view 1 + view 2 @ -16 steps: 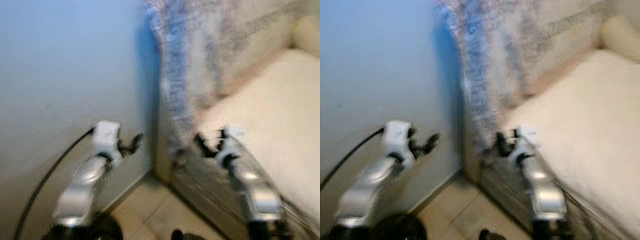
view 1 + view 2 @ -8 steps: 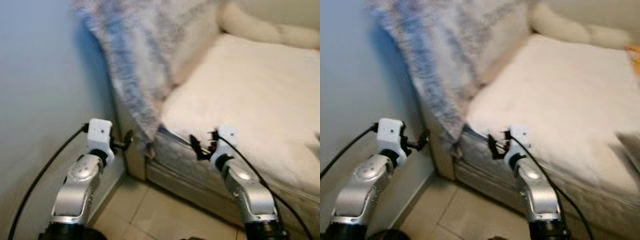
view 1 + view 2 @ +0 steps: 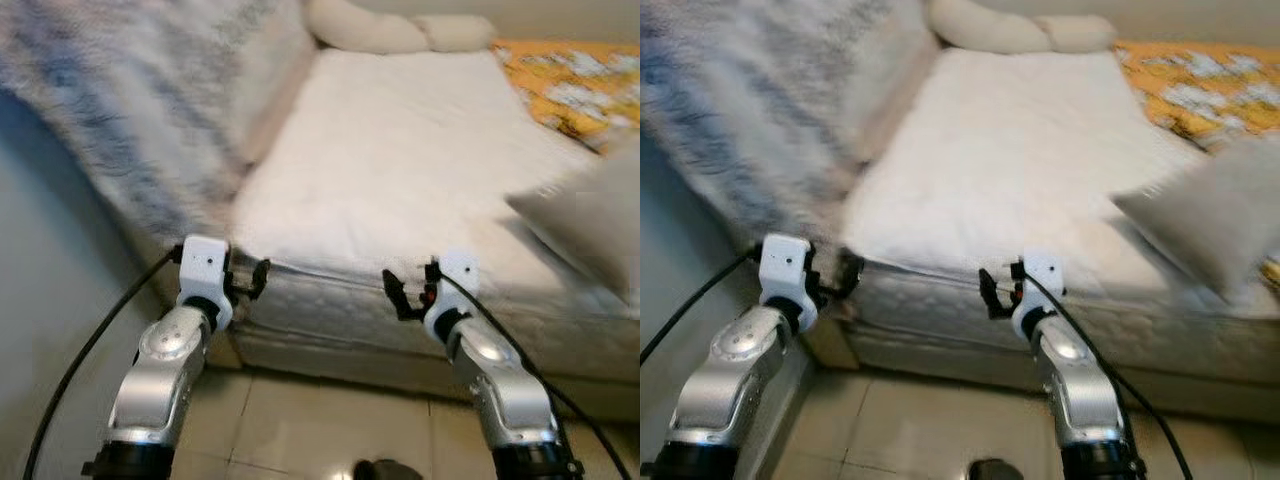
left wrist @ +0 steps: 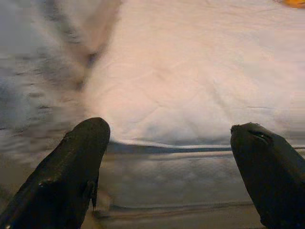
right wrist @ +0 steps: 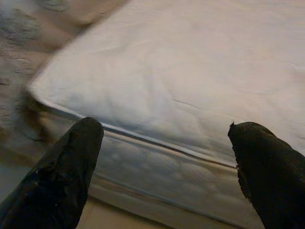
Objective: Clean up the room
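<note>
Robot stands at the foot edge of the bed [image 3: 400,310], both arms raised in front, nothing held. Left tool [image 3: 252,280] hovers by the bed's near left corner; the wrist view shows its fingers [image 4: 71,167] spread wide, released. Right tool [image 3: 400,295] hovers at the mattress edge near the middle; its fingers [image 5: 62,171] are likewise spread apart with only mattress between them.

Step in hand, as judged: approach and choose what to tidy; no grasp begun. To do it well: let the head view settle first, since the frames are smeared with motion. Pick one loose item and bring one tool square to it from above, fingers open, closing on a fold and not on flat fabric.

Candidate things:
- Grey-white patterned cloth [image 3: 110,110], draped over the left side of the bed and hanging off its edge; soft, bulky, likely to slip from a shallow pinch.
- Grey pillow [image 3: 1210,215], lying askew on the right side, near the edge.
- Orange patterned cover [image 3: 560,85], at the far right.
- Cream bolster [image 3: 390,30], along the head end.
- White sheet [image 3: 400,170], flat, mostly smooth.

Tiled floor [image 3: 330,430] below.
</note>
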{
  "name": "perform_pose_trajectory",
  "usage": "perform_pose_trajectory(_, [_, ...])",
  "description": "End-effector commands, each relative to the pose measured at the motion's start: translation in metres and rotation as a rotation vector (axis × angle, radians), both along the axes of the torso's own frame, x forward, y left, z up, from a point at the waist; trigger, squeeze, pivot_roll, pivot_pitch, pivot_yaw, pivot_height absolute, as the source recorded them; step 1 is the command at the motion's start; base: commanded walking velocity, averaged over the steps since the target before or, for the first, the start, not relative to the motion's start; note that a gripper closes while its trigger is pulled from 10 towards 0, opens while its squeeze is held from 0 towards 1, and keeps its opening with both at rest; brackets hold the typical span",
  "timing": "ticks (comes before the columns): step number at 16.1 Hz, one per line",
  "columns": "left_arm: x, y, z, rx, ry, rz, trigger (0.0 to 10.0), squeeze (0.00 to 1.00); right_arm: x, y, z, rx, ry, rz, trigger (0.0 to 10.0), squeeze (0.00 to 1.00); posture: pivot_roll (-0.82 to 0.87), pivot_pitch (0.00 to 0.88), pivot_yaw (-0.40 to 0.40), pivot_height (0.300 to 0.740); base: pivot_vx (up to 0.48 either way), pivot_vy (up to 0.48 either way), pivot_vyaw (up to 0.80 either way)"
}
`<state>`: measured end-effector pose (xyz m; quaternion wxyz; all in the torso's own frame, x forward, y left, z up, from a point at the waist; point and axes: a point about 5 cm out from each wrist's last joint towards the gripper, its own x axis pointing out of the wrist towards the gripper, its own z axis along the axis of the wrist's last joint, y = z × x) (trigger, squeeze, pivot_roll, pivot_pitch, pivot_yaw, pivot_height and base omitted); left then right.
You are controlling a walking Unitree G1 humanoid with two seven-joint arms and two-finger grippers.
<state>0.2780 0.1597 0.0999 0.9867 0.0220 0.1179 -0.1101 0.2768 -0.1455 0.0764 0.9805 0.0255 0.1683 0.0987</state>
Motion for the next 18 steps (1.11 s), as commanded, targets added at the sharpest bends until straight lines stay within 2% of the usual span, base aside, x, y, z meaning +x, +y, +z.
perform_pose_trajectory(1, [0.0009,0.0055,0.0022,0.019,-0.012,0.013,10.0,0.00,0.0020,0.0004,0.0054,0.008,-0.027,-0.011,10.0,0.00,0.04,0.000,0.037,0.740,0.000,0.000,-0.80])
perform_pose_trajectory(3, [0.0002,0.0041,0.0037,0.024,-0.024,-0.003,10.0,0.00,0.0030,0.0020,0.0057,-0.012,-0.035,-0.004,10.0,0.00,0.05,0.000,0.035,0.740,0.000,0.000,-0.79])
perform_pose_trajectory(5, [-0.0014,0.0019,0.0040,0.022,-0.028,-0.018,10.0,0.00,0.0034,0.0045,0.0063,-0.008,-0.048,0.006,10.0,0.00,0.05,0.000,0.033,0.740,0.000,0.000,0.00])
perform_pose_trajectory(18, [-0.0013,0.0017,0.0032,0.026,-0.028,-0.016,10.0,0.00,0.0019,0.0030,0.0024,-0.050,-0.048,-0.004,10.0,0.00,0.04,0.000,0.038,0.740,0.000,-0.383,0.00])
